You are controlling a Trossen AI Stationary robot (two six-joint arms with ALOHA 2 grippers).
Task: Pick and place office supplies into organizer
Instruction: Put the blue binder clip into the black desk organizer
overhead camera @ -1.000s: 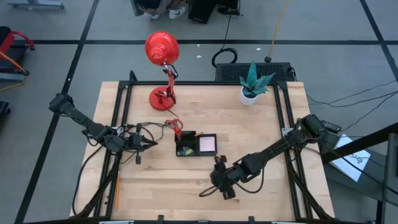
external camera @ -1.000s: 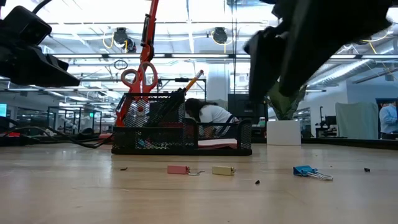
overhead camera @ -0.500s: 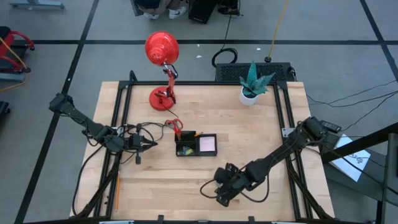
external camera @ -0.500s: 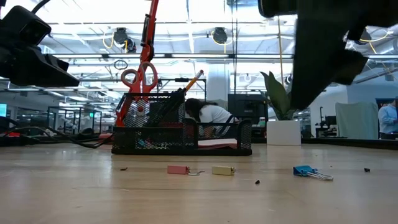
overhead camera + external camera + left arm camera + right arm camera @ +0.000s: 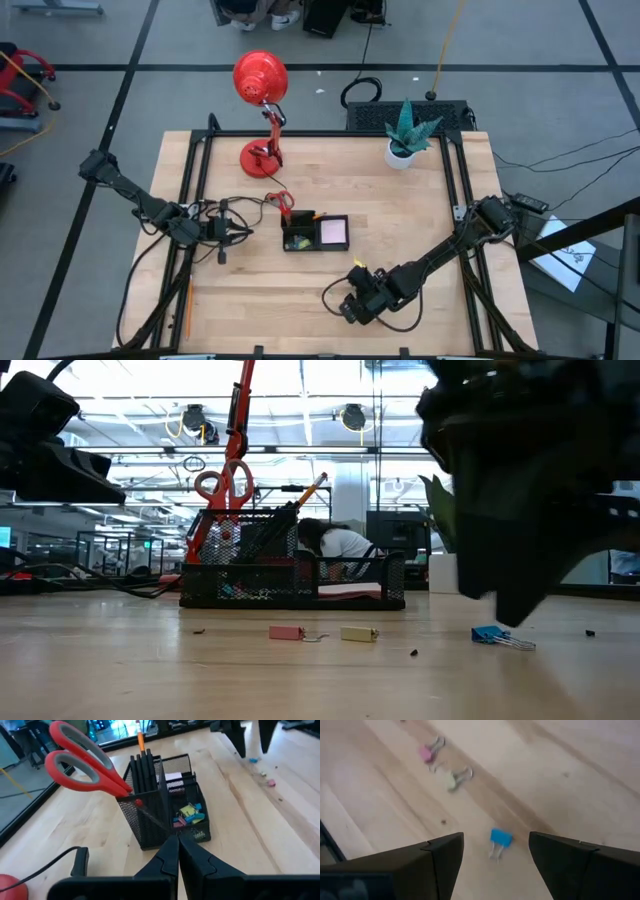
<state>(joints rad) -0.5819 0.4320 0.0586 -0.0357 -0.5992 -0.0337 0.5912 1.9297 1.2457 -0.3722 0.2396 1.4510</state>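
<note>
Right end effector (image 5: 495, 855) has dropped low over the near edge of the tabletop (image 5: 420, 220) within the last second, swinging from just in front of the organizer to hang right above the blue clip (image 5: 500, 838). Fingers (image 5: 445, 852) are spread, holding nothing, and the clip sits between them in the right wrist view. Judgement: it is lining up a pick of the blue clip, grasp not yet made.

Pink clip (image 5: 426, 753) and yellow-green clip (image 5: 453, 780) lie loose a bit farther along, near each other, untouched.

Mid-tabletop: organizer (image 5: 315, 233) already holds scissors (image 5: 82, 765), black pens (image 5: 145, 770), an orange pencil (image 5: 140, 734), some clips and a pale pad.

Left end effector (image 5: 177, 852) has not moved; it waits near the left edge, pointed at the organizer, fingers pressed together, empty.

View notes: the high view hides most of the loose clips under the right arm; the low and both wrist views show all three. The low view shows the right arm as a dark mass, no finger detail. The high and left wrist views show inside the organizer.
</note>
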